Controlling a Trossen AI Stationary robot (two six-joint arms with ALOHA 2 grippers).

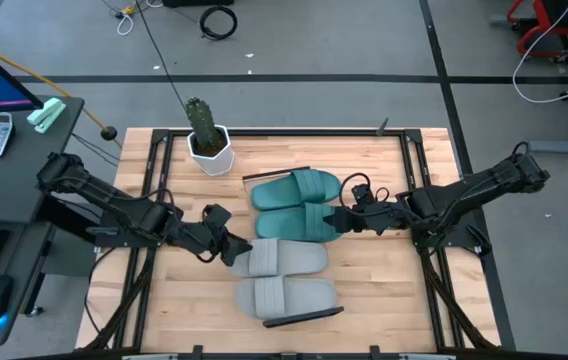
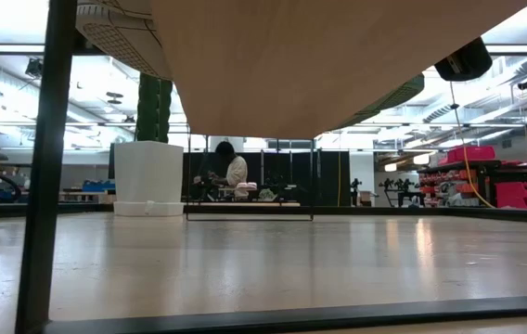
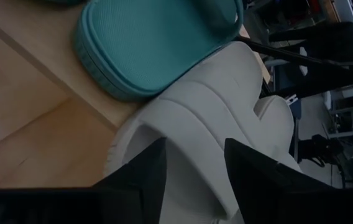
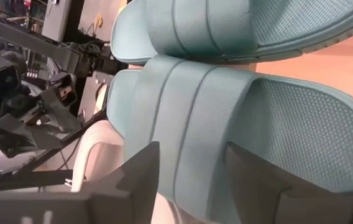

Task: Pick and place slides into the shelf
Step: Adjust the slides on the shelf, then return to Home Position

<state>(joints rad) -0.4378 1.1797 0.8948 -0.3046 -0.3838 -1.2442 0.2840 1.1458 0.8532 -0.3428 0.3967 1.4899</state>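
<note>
Four slides lie side by side on the shelf, whose underside fills the top of the low view. From far to near they are a teal slide, a second teal slide, a grey slide and a second grey slide. My left gripper is at the left end of the far grey slide. My right gripper is at the right end of the near teal slide. Each is part open at its slide. My left gripper has the grey slide's ribbed strap between its two fingers and comes slanting down from the table's left. The slide lies flat on the shelf beside the teal one. Whether one finger reaches under the strap is hidden. My right gripper has the teal slide's ribbed strap between its two fingers and comes slanting down from the table's right. One finger stands over the footbed at the strap's opening. The slide lies flat beside the other teal slide.
A cactus in a white pot stands at the table's far left, also seen in the low view. Black frame rails run along the table's left and right sides. A desk with a calculator stands off the left edge. A person is far back in the room.
</note>
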